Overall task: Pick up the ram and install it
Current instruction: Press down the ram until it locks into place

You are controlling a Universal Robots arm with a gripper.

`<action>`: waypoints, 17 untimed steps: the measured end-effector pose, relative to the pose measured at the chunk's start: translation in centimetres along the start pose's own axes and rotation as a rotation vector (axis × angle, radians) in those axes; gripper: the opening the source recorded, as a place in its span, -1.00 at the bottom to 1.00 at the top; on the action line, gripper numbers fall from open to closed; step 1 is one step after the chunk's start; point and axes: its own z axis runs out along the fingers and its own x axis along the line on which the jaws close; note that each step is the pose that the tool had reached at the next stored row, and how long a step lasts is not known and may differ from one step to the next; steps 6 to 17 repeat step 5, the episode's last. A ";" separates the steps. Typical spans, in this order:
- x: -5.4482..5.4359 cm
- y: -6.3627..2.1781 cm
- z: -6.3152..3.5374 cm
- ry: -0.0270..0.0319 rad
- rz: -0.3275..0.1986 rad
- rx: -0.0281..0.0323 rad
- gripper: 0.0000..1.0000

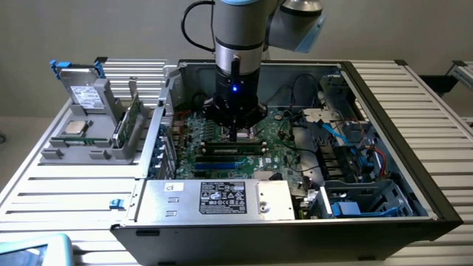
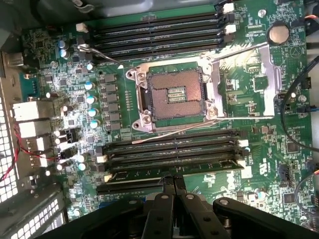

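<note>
The ram (image 2: 174, 170) is a long narrow green stick standing edge-up in a memory slot of the motherboard (image 2: 259, 74), just beside the open processor socket (image 2: 174, 94). From the exterior view the ram (image 1: 235, 147) lies across the board inside the open computer case. My gripper (image 2: 173, 181) has its two black fingers pressed together, tips down at the middle of the stick's top edge. Whether they touch it I cannot tell. In the exterior view the gripper (image 1: 235, 134) hangs straight down from the arm onto that spot.
Empty black memory slots (image 2: 154, 32) flank the socket on both sides. Cables (image 1: 336, 136) and a drive cage (image 1: 362, 199) fill the case on the exterior view's right; a power supply (image 1: 218, 198) sits at the front. A grey holder (image 1: 81, 147) outside the case carries a green stick (image 1: 132, 119) and a silver chip (image 1: 76, 127).
</note>
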 end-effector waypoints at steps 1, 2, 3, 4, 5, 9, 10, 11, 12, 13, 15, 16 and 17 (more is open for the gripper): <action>0.0 0.00 0.00 0.0000 0.000 0.0000 -0.79; 0.0 0.00 0.00 0.0000 0.000 0.0000 -0.79; 0.0 0.00 0.00 0.0000 0.000 0.0000 -0.79; 0.0 0.00 0.00 0.0000 0.000 0.0000 -0.79; 0.0 0.00 0.00 0.0000 0.000 0.0000 -0.79; 0.0 0.00 0.00 0.0000 0.000 0.0000 -0.79; 0.0 0.00 0.00 0.0000 0.000 0.0000 -0.79; 0.0 0.00 0.00 0.0000 0.000 0.0000 -0.79; 0.0 0.00 0.00 0.0000 0.000 0.0000 -0.79; 0.0 0.00 0.00 0.0000 0.000 0.0000 -0.79; 0.0 0.00 0.00 0.0000 0.000 0.0000 -0.79; 0.0 0.00 0.00 0.0000 0.000 0.0000 -0.79; 0.0 0.00 0.00 0.0000 0.000 0.0000 -0.79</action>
